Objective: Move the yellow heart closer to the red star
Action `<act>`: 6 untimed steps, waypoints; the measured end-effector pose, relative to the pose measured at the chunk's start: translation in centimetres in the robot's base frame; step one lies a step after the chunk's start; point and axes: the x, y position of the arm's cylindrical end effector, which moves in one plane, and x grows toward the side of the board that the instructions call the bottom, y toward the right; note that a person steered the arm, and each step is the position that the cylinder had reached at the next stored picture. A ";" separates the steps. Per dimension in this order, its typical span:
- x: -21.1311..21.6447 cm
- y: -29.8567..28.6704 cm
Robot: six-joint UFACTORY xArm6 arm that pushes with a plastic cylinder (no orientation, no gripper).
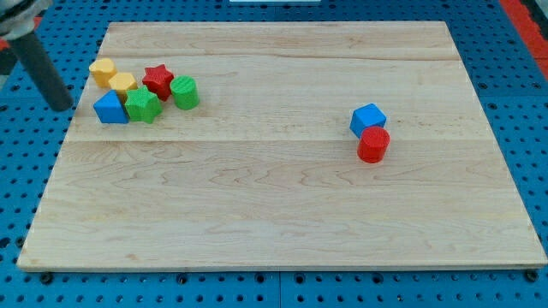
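Observation:
The yellow heart (122, 83) lies near the board's upper left, left of the red star (157, 79) and clearly apart from it. My tip (62, 108) is off the board's left edge, left of the blue triangle (110, 108) and below-left of the heart, touching no block. The rod slants up to the view's top left corner.
A second yellow block (103, 72) sits below-right of the heart. A green star (142, 105) is below the heart and a green cylinder (184, 91) is right of the red star. A blue cube (368, 118) and a red cylinder (373, 144) stand together at the right of the wooden board (274, 214).

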 end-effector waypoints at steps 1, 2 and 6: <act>-1.4 0.0; -5.5 2.0; -11.1 2.4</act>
